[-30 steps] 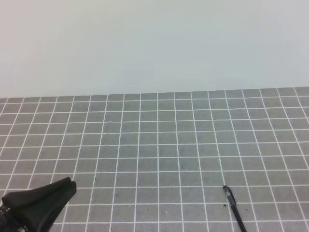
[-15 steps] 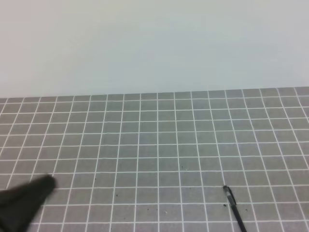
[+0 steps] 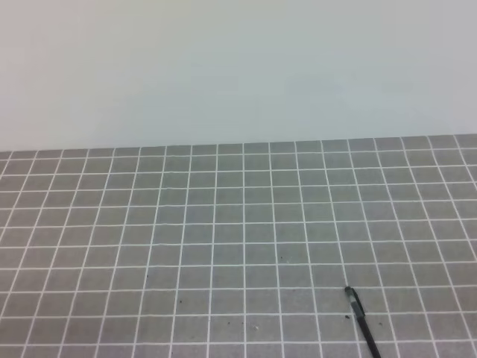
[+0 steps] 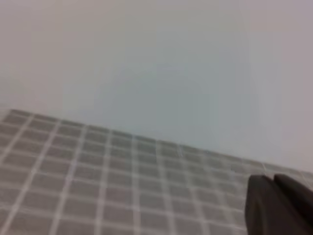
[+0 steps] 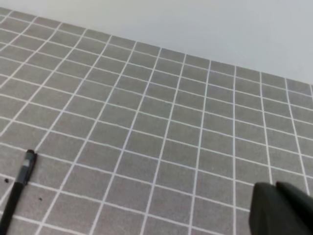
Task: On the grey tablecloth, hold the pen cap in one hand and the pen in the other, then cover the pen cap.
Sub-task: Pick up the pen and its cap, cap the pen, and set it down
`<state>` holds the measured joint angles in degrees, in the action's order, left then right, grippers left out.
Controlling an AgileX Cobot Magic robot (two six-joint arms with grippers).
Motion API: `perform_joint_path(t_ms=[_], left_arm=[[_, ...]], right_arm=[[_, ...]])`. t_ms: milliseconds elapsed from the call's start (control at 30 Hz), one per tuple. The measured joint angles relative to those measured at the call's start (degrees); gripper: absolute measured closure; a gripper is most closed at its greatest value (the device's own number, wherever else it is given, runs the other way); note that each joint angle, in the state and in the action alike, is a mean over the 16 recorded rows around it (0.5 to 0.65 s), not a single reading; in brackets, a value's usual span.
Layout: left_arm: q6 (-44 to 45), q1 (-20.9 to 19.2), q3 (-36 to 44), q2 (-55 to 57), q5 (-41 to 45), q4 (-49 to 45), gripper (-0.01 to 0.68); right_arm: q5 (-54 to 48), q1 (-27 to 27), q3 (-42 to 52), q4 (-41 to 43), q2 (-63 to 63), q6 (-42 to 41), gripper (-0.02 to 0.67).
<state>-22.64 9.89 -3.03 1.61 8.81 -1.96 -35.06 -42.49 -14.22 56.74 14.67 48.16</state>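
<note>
At the near right of the grey tablecloth (image 3: 223, 224), the pen (image 3: 361, 321) lay flat with its cap on, capped end pointing away. The left gripper (image 4: 276, 203) and right gripper (image 5: 279, 208) each showed in their own wrist view, jaws closed and holding nothing. Beyond the cloth's far edge stood a plain pale wall (image 3: 238, 67).

Pen (image 3: 362, 322) cut by bottom edge

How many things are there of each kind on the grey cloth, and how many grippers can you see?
Pens: 1, the pen, lying on the grey tablecloth
Grippers: 2, left gripper and right gripper, both shut
Total: 3
</note>
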Motion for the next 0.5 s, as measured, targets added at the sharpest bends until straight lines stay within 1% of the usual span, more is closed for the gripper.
perform_joint_path(t_ms=[100,233,367,500], left_arm=[[-0.01,-3.82,2.11,-1.61,2.95,1.23,0.675],[-0.01,-7.32,3.18,-2.35,7.03,1.62,0.675],[-0.01,-9.31,3.18,-2.36,10.85,1.49,0.675],[-0.01,-10.19,3.2,-2.36,12.35,1.42,0.675]], right_arm=[[-0.19,0.0,0.0,0.02,0.0,0.0,0.652],[-0.52,0.0,0.0,0.08,0.0,0.0,0.652],[-0.83,0.0,0.0,0.13,0.0,0.0,0.652],[-1.13,0.0,0.0,0.16,0.0,0.0,0.652]])
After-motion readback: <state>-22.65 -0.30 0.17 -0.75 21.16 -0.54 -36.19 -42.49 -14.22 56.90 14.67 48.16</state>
